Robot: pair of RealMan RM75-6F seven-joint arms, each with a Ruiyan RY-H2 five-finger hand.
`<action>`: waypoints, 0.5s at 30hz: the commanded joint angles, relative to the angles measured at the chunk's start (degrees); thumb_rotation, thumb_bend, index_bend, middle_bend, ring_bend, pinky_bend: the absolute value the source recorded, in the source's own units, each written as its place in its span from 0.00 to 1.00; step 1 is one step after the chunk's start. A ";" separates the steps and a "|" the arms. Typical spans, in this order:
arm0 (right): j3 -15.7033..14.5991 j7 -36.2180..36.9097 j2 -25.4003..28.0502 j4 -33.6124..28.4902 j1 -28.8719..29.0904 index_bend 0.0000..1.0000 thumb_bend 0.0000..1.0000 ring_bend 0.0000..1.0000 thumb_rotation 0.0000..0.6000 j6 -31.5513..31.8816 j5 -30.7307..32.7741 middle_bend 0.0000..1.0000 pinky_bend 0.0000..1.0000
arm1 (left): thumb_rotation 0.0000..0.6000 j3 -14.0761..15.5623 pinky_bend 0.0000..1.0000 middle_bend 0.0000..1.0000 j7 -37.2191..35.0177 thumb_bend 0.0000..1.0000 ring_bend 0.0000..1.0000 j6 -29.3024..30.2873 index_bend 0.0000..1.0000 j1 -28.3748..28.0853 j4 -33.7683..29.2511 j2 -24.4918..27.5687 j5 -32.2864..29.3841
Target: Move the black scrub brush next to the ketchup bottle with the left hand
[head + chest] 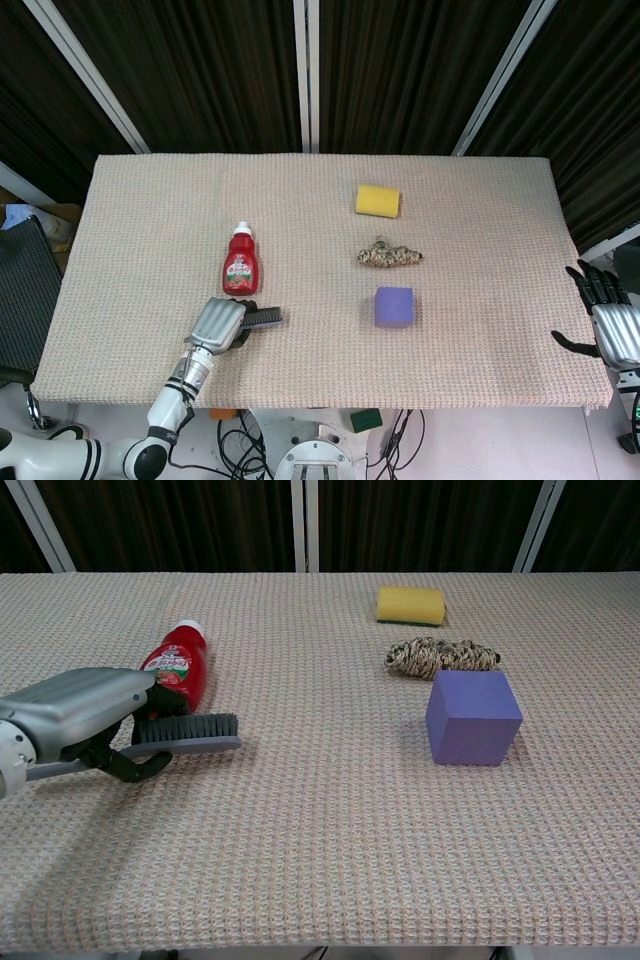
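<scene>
Left hand (75, 712) had its fingers curled around the handle of the black scrub brush (185, 732), whose bristled head lay just ahead of the fingers, close below the ketchup bottle (178, 670). Judged well placed, the brush needed a firm grip, fingers closing on it without nudging the bottle. Right hand (610, 318) hung spread at the table (480, 260) edge, holding nothing.

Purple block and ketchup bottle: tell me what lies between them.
Nothing: in the head view, only bare woven mat separates the ketchup bottle from the purple block.
</scene>
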 commanded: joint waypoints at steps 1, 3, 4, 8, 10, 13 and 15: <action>-0.03 -0.03 0.05 -0.06 0.01 0.00 0.18 0.00 1.00 -0.14 0.06 0.00 0.00 | 1.00 0.13 0.72 0.55 -1.92 0.47 0.56 0.56 0.49 0.47 -0.18 0.07 1.37; -0.01 -0.04 0.08 -0.08 0.02 0.00 0.18 0.00 1.00 -0.18 0.10 0.00 0.00 | 1.00 0.24 0.74 0.57 -3.30 0.48 0.57 0.84 0.51 0.79 -0.39 0.26 2.17; 0.00 -0.01 0.08 -0.06 0.02 0.00 0.18 0.00 1.00 -0.22 0.13 0.00 0.00 | 1.00 0.26 0.74 0.57 -4.18 0.48 0.58 1.05 0.51 0.96 -0.59 0.50 2.78; 0.01 0.11 0.02 0.11 0.09 0.00 0.18 0.00 1.00 -0.41 0.19 0.00 0.00 | 1.00 0.01 0.75 0.60 -6.35 0.48 0.60 0.40 0.54 0.91 -2.73 2.38 3.65; -0.04 0.14 0.00 0.16 0.14 0.00 0.18 0.00 1.00 -0.44 0.05 0.00 0.00 | 1.00 -1.18 0.75 0.60 -6.78 0.47 0.60 -0.95 0.54 0.03 -5.17 4.56 2.95; 0.01 0.13 -0.07 0.23 0.08 0.00 0.18 0.00 1.00 -0.05 -0.12 0.00 0.00 | 1.00 -4.46 0.75 0.60 -4.86 0.47 0.60 -2.79 0.54 -2.41 -9.31 8.65 0.88; 0.08 0.19 -0.07 0.27 0.01 0.00 0.18 0.00 1.00 0.19 -0.12 0.00 0.00 | 1.00 -6.94 0.75 0.60 -1.94 0.47 0.60 -3.55 0.54 -4.49 -12.05 11.17 -0.71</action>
